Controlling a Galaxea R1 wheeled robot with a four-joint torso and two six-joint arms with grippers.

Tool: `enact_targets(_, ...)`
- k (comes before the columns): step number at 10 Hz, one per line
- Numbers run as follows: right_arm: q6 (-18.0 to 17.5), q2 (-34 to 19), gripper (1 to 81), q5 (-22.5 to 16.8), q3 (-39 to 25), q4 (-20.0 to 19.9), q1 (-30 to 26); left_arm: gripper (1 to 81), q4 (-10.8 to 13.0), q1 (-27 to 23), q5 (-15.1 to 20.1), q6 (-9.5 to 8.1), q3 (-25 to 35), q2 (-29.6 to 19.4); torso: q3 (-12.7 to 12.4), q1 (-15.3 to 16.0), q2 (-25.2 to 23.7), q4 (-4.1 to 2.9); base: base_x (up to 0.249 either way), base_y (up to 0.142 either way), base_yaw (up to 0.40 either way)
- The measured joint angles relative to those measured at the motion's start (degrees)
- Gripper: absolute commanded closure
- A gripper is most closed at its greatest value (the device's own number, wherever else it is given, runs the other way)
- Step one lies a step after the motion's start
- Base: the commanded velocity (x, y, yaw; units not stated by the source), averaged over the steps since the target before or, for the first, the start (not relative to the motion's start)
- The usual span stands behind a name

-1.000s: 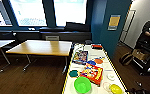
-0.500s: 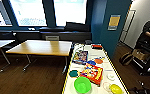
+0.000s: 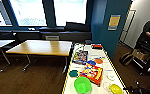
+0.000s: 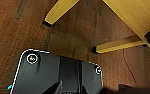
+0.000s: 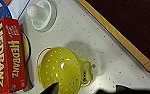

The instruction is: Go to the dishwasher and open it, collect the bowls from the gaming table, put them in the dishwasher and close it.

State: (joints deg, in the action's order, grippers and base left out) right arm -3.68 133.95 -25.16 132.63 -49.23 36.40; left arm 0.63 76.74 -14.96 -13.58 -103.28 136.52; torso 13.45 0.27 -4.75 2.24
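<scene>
Facing long white yellow-edged gaming table (image 3: 92, 56) at 1 o'clock; round green bowl (image 3: 82, 85) nearest, dark green bowl (image 3: 73, 73) at its 11, blue bowl (image 3: 91, 62) and orange bowl (image 3: 98, 60) beyond red Hedbanz box (image 3: 92, 73); yellow perforated colander (image 5: 61, 68) under right wrist; gripper states: cannot tell

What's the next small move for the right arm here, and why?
Probably move the right arm further in to the yellow colander it hangs over, to grasp it at the near end of the gaming table. The colander has holes and a handle, but it likely counts as a bowl; it sits right under the right wrist.
</scene>
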Motion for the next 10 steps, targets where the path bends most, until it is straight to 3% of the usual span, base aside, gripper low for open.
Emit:
enact_targets(4, 0.22, 2.38, 1.0, 0.09, 3.08, -0.05, 0.26, 1.0, 0.0, 0.0, 0.02, 0.02, -0.02, 0.55, 0.0, 0.0, 0.0, 0.0, 0.0, 0.0, 0.0)
enact_targets(10, 0.46, 2.57, 1.0, 0.05, 2.67, -0.06, 0.28, 1.0, 0.0, 0.0, 0.0, 0.0, -0.06, 0.49, 0.0, 0.0, 0.0, 0.0, 0.0, 0.0, 0.0)
